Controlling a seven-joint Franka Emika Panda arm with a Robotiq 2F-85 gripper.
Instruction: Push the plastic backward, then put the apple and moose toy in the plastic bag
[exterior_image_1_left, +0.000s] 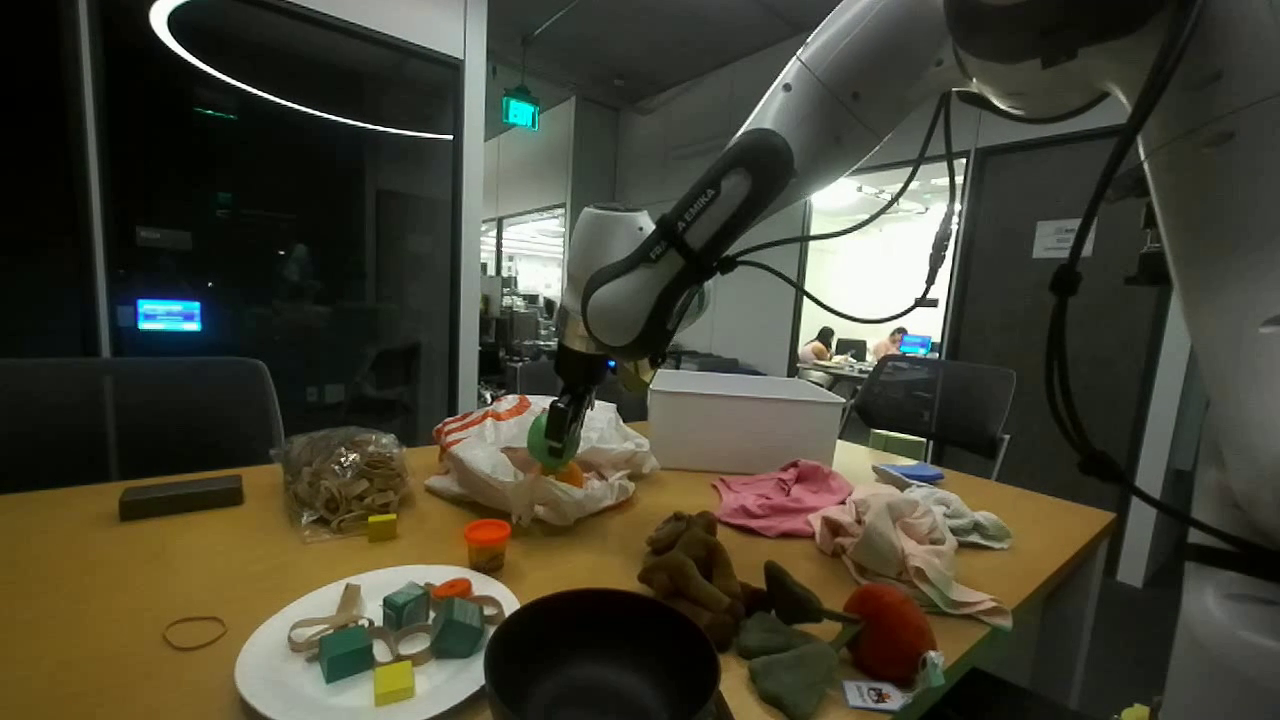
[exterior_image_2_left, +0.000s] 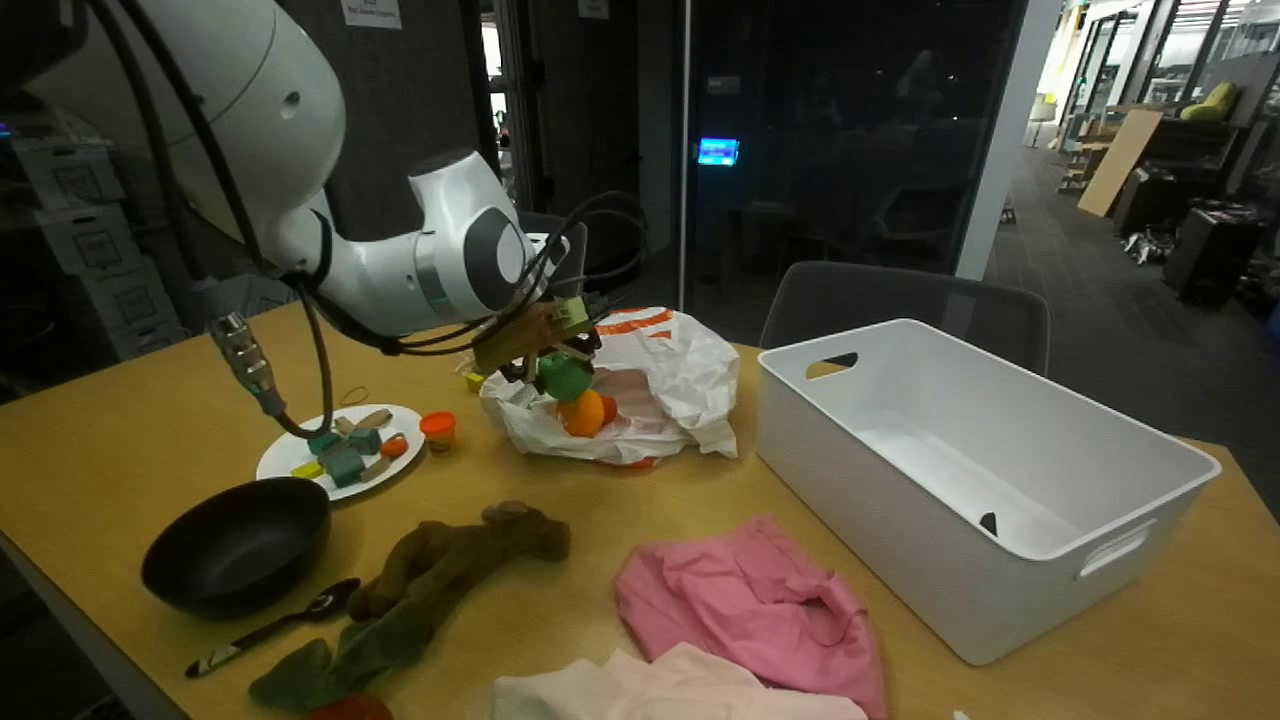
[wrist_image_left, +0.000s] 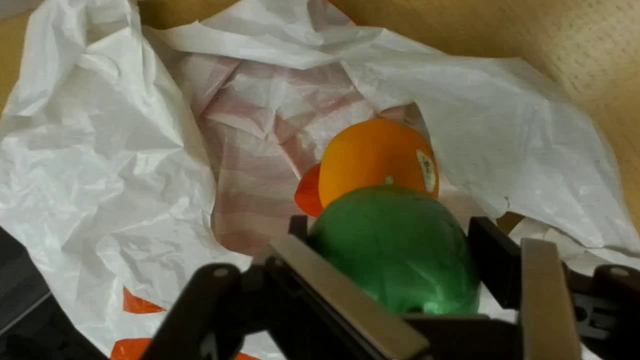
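Observation:
My gripper (wrist_image_left: 391, 229) is shut on the green apple (wrist_image_left: 395, 250), with one finger on each side of it. In both exterior views the gripper (exterior_image_1_left: 568, 425) holds the apple (exterior_image_2_left: 563, 377) over the opening of the white plastic bag (exterior_image_2_left: 695, 360). The bag (wrist_image_left: 100, 165) lies crumpled and open, with orange print. Inside it sits an orange ball-like fruit (wrist_image_left: 375, 155) with something red (wrist_image_left: 308, 192) beside it. The apple partly covers the fruit; I cannot tell whether they touch. A brown plush (exterior_image_2_left: 460, 560), likely the moose toy, lies on the table, away from the gripper.
A white bin (exterior_image_2_left: 900, 500) stands beside the bag. Pink cloth (exterior_image_2_left: 750, 620), a black pan (exterior_image_2_left: 240, 550), a plate of blocks (exterior_image_1_left: 270, 640), an orange-lidded tub (exterior_image_1_left: 487, 545) and a bag of rubber bands (exterior_image_1_left: 345, 480) lie around. A red and grey-green plush (exterior_image_1_left: 885, 630) is near the edge.

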